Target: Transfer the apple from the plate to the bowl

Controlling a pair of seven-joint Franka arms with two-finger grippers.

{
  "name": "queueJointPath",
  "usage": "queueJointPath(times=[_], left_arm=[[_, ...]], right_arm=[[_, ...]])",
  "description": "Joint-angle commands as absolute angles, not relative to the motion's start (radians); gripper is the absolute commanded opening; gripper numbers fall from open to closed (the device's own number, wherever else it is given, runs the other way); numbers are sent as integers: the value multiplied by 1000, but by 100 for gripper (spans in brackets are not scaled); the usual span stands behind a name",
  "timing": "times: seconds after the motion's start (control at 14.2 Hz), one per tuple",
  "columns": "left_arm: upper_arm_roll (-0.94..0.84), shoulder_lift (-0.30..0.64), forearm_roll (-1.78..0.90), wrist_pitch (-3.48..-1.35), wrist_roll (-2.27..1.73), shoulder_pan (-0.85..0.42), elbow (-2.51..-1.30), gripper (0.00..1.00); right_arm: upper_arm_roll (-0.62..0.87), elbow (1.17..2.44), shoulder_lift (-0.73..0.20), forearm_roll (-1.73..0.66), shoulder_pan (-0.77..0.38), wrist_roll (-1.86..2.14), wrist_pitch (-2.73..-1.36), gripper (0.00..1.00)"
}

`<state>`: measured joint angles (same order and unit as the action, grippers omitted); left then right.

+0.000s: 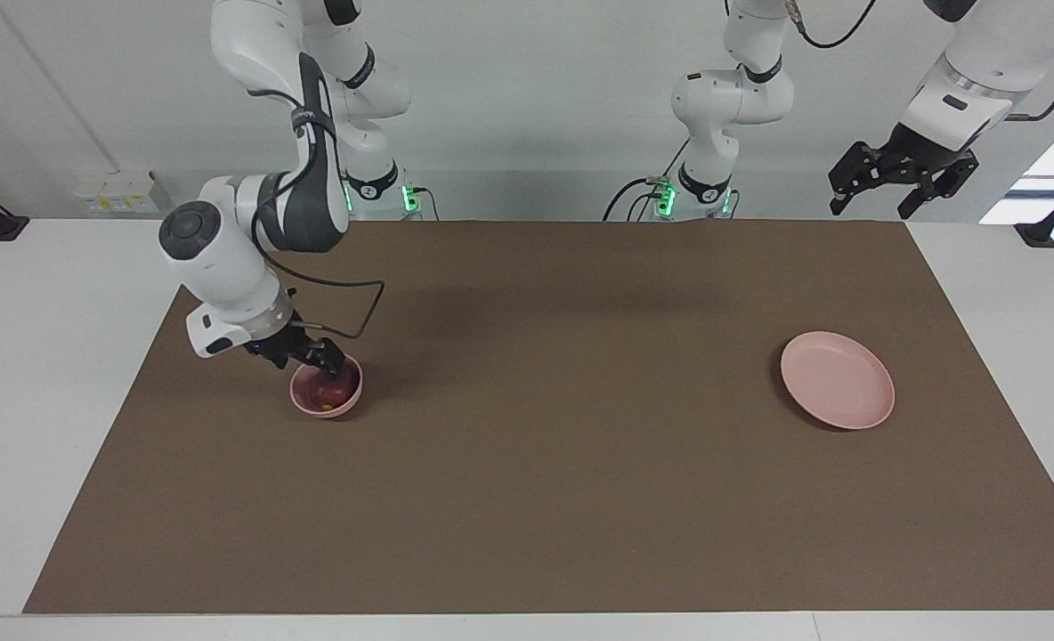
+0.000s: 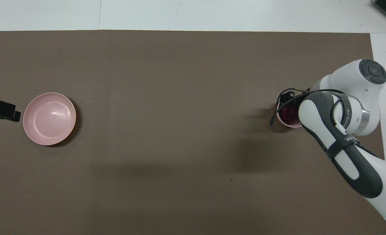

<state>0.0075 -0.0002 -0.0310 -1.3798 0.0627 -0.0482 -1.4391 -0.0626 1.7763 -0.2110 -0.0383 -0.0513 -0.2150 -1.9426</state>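
Brown surface [image 1: 527,499] spanning nearly the whole width, carrying only two pink dishes set well apart. Toward the left arm's end, the wide shallow plate [image 1: 838,379], bare, nothing resting on it. Toward the right arm's end, the small deep bowl [image 1: 326,389], with the dark red apple [image 1: 331,392] already sitting inside, its yellowish patch just visible near the rim. Right claw [image 1: 320,360] low over the bowl's robot-side rim, right at the apple; whether the fingers are parted or clamped on the fruit cannot be told, since the wrist hides most of the bowl from overhead and the facing view shows only a dark cluster there. Left claw [image 1: 903,182] parked high off the surface past the plate at the left arm's end, waiting, fingers visibly splayed apart. Judging by how things lie, transfer all but done: fruit in the bowl, plate vacant, only withdrawal possibly left. As for handling, probably firm and fairly light for its size, but round and glossy, so likely to slip or roll under an off-centre pinch; best taken across its widest middle from above, squarely, with moderate pressure. Bowl light enough to be nudged by a careless exit, so a straight lift out looks safest.
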Motion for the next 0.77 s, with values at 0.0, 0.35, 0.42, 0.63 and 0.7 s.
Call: queueJointPath(times=[0.0,0.35,0.42,0.63,0.7], left_arm=[[9,-5,-21,-1365,67,-48,-1428,100],[9,-5,-20,-1365,67,-48,-1428,100],[9,-5,-20,-1365,67,-48,-1428,100],[9,-5,-20,-1365,67,-48,-1428,100],[9,-5,-21,-1365,67,-48,-1428,100]], right_arm=[[-61,1770,-103,11,-45,-222,-1853,100],[-55,1662,-38,11,-51,-216,-1695,100],[-55,1622,-25,11,-45,-213,-1642,100],[-66,1510,-20,0,-37,-155,-1459,100],[-67,1508,-11,-6,-35,-144,-1430,100]])
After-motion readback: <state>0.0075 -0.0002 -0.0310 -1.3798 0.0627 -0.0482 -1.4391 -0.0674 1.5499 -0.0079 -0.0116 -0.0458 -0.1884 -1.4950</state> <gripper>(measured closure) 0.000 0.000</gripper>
